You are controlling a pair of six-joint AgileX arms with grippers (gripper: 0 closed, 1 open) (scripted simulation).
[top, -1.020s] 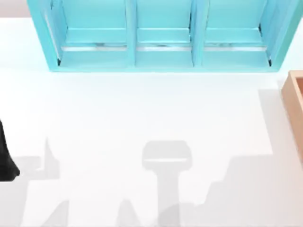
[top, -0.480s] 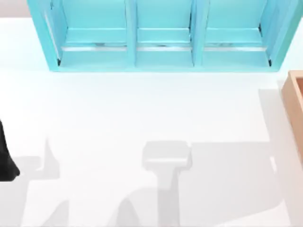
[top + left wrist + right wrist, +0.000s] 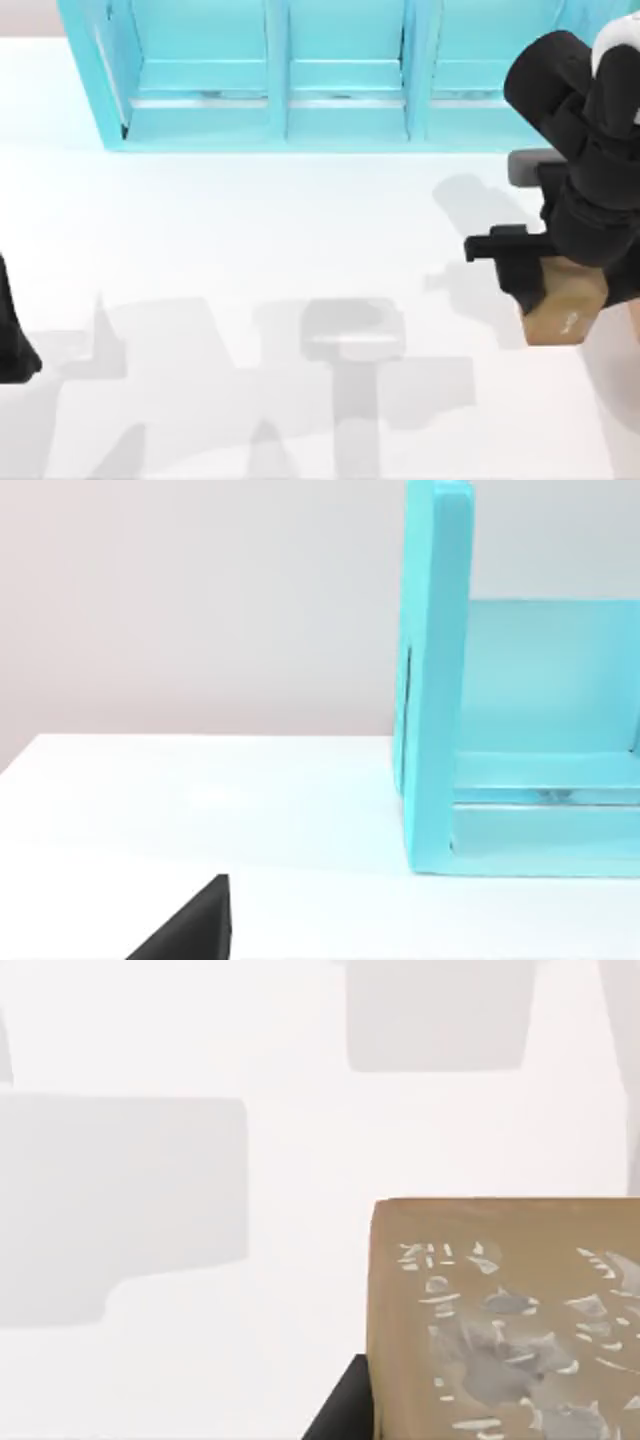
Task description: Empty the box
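My right hand (image 3: 545, 290) hung over the desk's (image 3: 250, 230) right side, closed on a small brown cardboard cube (image 3: 563, 305) with a white mark. The cube sat just under the hand; the right wrist view put it (image 3: 505, 1320) above bare desk. A sliver of the box (image 3: 634, 318) showed just right of the hand. The turquoise shelf unit (image 3: 280, 90) stood beyond. My left arm (image 3: 12, 340) stayed parked at the left edge; I couldn't tell its hand's state.

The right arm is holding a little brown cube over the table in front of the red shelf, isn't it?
Not quite: the shelf is turquoise, not red, as the top view shows. The rest holds: the right gripper has the little brown cube above the white table.
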